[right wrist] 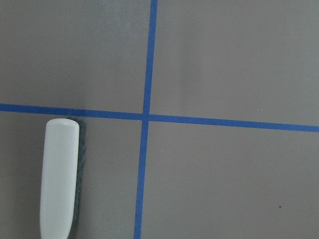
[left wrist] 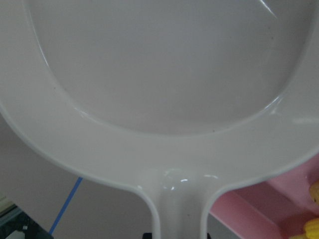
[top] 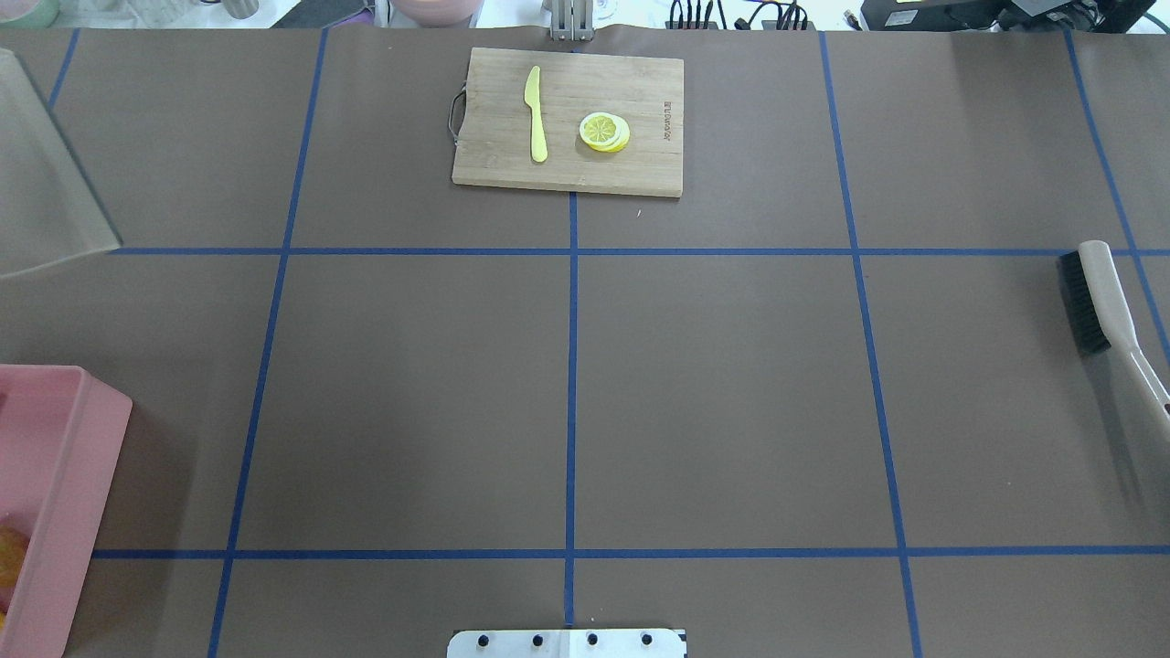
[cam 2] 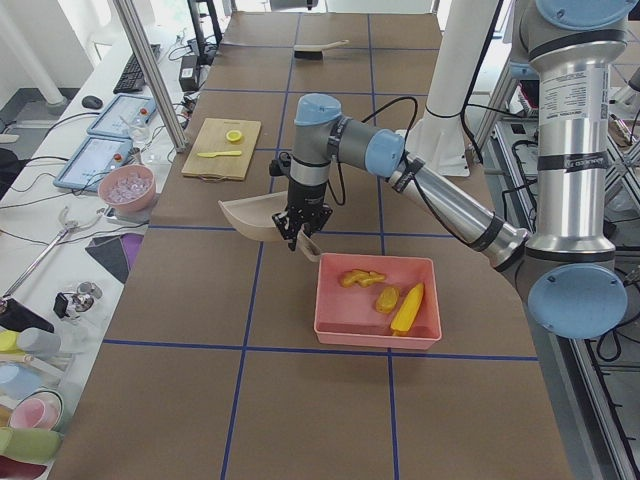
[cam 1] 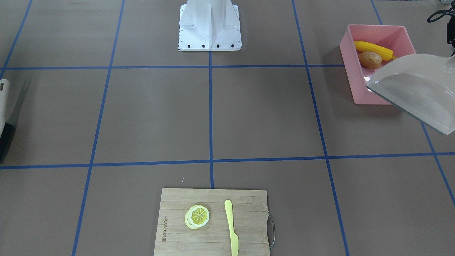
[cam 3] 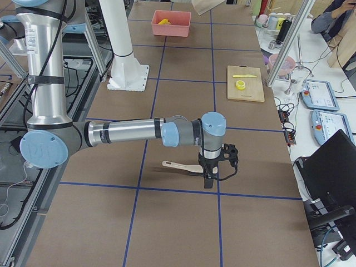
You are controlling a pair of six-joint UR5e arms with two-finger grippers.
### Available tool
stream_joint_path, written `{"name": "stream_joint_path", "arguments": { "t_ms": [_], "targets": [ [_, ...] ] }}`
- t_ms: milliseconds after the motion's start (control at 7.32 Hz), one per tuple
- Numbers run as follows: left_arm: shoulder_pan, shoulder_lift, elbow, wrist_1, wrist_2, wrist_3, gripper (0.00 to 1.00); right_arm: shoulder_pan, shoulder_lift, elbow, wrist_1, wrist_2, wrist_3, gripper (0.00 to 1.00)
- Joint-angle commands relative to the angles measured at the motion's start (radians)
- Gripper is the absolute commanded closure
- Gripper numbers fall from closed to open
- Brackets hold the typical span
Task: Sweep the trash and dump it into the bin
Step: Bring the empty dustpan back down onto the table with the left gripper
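Note:
The pink bin (cam 1: 346,46) stands on the table on my left side. In it lie the yellow corn cob (cam 1: 373,50) and the brown potato (cam 1: 370,59). The tan ginger root (cam 2: 362,279) shows in the exterior left view. My left gripper (cam 2: 300,232) is shut on the handle of the beige-grey dustpan (cam 1: 416,89). It holds the dustpan empty in the air just beyond the bin's far end, and the pan fills the left wrist view (left wrist: 164,74). My right gripper (cam 3: 208,181) points down near the bristle end of a brush (top: 1101,302). It does not grip the brush.
A wooden cutting board (cam 1: 213,220) lies at the table's far middle edge, with a lemon slice (cam 1: 197,216) and a pale yellow knife (cam 1: 231,227) on it. The white robot base (cam 1: 209,26) stands at the near middle. Blue tape lines cross the brown table.

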Motion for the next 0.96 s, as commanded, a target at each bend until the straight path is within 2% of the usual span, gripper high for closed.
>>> {"name": "stream_joint_path", "arguments": {
  "t_ms": [0,273,410,683,820],
  "targets": [
    [0.155,-0.125,0.036,0.0,-0.019,0.004,1.0,0.002,-0.013,0.003,-0.003,0.005,0.011,0.0],
    [0.327,-0.21,0.079,-0.003,-0.011,-0.011,1.0,0.014,-0.071,0.014,0.0,0.074,0.0,0.0],
    [0.391,-0.228,0.09,-0.012,-0.011,-0.014,1.0,0.014,-0.073,0.012,0.0,0.069,0.0,0.0],
    [0.517,-0.231,0.167,-0.183,-0.014,-0.12,1.0,0.014,-0.074,0.02,0.0,0.063,0.002,0.0],
    [0.562,-0.23,0.168,-0.19,-0.019,-0.169,1.0,0.014,-0.076,0.017,0.0,0.063,0.005,0.0]
  ]
}}
